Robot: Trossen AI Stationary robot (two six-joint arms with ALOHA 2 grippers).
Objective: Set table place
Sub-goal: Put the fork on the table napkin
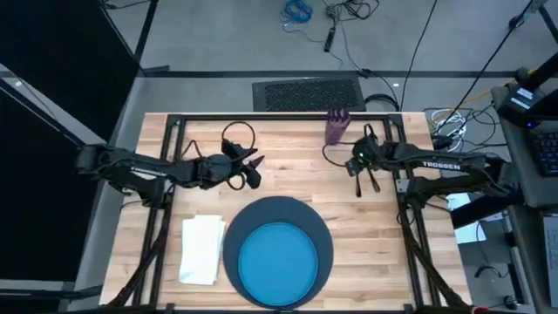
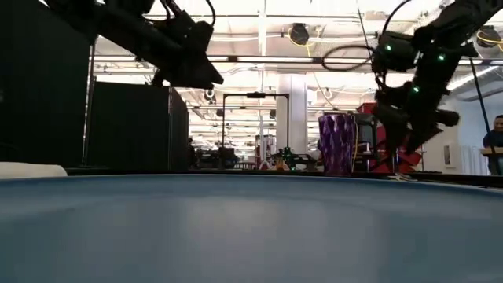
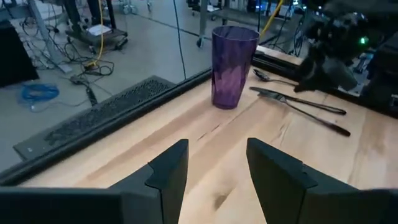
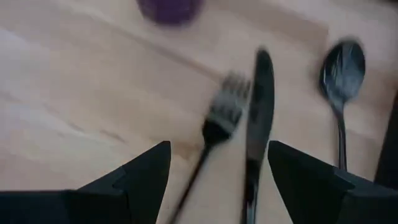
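A bright blue plate [image 1: 279, 260] lies on a dark grey charger [image 1: 279, 214] at the near middle of the table [image 1: 288, 157]. A folded white napkin [image 1: 202, 249] lies to their left. The purple cup [image 1: 337, 126] stands upright at the far edge. A fork [image 4: 217, 121], knife [image 4: 258, 118] and spoon [image 4: 341, 71] lie side by side on the wood near the cup. My right gripper [image 4: 217, 180] hangs open above the fork and knife, pointing down and clear of them. My left gripper [image 3: 217, 174] is open and held above the table left of the middle, facing the cup [image 3: 233, 65].
A black metal frame [image 1: 174, 131] runs along the table's far and side edges. Bare wood lies between the two grippers and to the right of the charger. A black mat [image 1: 307, 92] and cables lie on the floor beyond the far edge. A person [image 2: 493, 153] stands far off in the room.
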